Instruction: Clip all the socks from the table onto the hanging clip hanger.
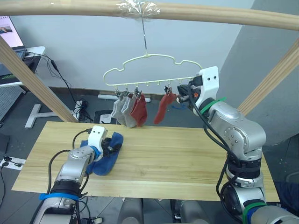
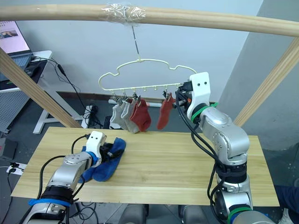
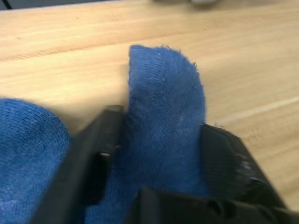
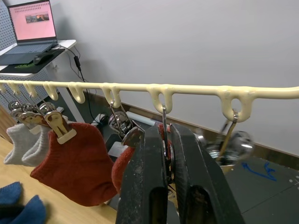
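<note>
On the table [image 1: 187, 158], my left gripper [image 1: 112, 143] is closing on a fold of a blue sock [image 3: 163, 107]; a second blue sock [image 3: 23, 154] lies bunched beside it. The pale-yellow clip hanger [image 1: 149, 58] hangs from the rail by its hook. Two light grey socks [image 1: 122, 109] and a rust-red sock [image 1: 139, 111] hang side by side from its left clips. A second rust-red sock [image 1: 162, 108] hangs further right. My right gripper [image 4: 168, 133] is raised to the hanger's bar, shut on a metal clip [image 4: 164, 122] right beside that sock.
A round wooden rail [image 1: 210, 14] crosses overhead on slanted posts [image 1: 32, 79] at both sides. Another clip [image 4: 233, 144] dangles at the hanger's right end. A laptop [image 1: 7, 32] sits on a desk at the far left, with cables on the floor behind the table.
</note>
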`<state>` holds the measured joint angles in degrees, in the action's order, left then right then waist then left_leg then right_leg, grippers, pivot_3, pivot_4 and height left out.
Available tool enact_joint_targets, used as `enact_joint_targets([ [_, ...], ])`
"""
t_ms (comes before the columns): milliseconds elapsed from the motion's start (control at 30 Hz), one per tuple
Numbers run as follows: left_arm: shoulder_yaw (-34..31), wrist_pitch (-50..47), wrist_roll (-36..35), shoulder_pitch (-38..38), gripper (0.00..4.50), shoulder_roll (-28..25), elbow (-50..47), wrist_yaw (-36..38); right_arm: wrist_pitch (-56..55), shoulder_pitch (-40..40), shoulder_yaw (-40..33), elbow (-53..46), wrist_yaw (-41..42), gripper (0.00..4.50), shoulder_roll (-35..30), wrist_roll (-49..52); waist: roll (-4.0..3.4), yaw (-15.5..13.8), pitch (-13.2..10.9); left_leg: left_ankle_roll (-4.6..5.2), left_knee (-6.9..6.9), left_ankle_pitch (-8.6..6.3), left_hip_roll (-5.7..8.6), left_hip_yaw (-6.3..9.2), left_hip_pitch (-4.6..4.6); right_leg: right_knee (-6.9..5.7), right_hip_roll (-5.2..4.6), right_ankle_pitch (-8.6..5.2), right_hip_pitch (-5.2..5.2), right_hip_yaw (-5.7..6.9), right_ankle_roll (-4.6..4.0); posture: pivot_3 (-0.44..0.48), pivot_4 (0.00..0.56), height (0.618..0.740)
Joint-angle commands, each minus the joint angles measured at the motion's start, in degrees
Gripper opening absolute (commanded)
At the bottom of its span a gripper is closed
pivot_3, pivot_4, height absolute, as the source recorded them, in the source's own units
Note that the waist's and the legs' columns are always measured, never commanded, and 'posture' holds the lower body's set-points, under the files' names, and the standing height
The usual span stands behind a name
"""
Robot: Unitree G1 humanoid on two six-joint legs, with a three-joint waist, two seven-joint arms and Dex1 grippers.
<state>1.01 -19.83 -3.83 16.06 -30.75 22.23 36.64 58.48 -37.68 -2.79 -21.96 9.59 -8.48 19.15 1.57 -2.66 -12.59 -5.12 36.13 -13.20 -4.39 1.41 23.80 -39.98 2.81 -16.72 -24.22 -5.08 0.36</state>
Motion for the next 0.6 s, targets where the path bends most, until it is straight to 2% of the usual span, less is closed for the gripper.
enact_joint_targets([
  [33,1.5,-0.3,1.1,-1.7,1.60,-0.7,-1.5,1.0,-0.8,-1.3,-1.0,-0.7,-0.1,0.00,-0.6,0.4,0.00,0.0,0.0,0.00,0.00,0.00,0.00,0.00,0.00,0.00,0.00,0.00,0.00,0.00,0.00,0.173,0.200,0.740],
  [200,1.3,1.3,-2.6,-2.4,0.12,1.8,-5.5,4.2,-0.7,-1.5,-1.5,-0.4,0.9,0.00,-2.0,0.7,0.00,0.0,0.0,0.00,0.00,0.00,0.00,0.00,0.01,0.00,0.00,0.00,0.00,0.00,0.00,0.171,0.199,0.740],
  [333,-1.9,0.8,-11.6,-2.5,0.06,6.2,-11.9,9.4,4.4,-3.6,-6.3,0.0,0.5,0.00,-1.2,4.6,0.01,-0.4,0.0,0.00,0.03,0.00,0.02,0.01,0.07,0.02,-0.02,0.00,-0.01,0.02,0.00,0.156,0.196,0.740],
  [433,-2.4,-3.6,-19.7,-2.2,0.06,8.4,-19.2,14.2,13.8,-7.2,-14.0,1.4,-1.5,0.00,1.3,9.4,0.01,-0.2,0.0,0.00,0.06,0.00,0.00,0.03,0.09,-0.01,-0.02,0.01,-0.01,0.04,-0.01,0.149,0.195,0.740],
  [600,0.4,-4.1,-23.2,-0.4,0.06,11.4,-27.1,15.9,32.5,-15.7,-30.0,3.5,-5.5,0.00,8.9,12.3,-0.02,0.0,0.0,0.00,0.02,0.00,-0.02,0.03,0.03,-0.02,0.00,0.01,0.00,0.03,-0.01,0.137,0.206,0.740],
])
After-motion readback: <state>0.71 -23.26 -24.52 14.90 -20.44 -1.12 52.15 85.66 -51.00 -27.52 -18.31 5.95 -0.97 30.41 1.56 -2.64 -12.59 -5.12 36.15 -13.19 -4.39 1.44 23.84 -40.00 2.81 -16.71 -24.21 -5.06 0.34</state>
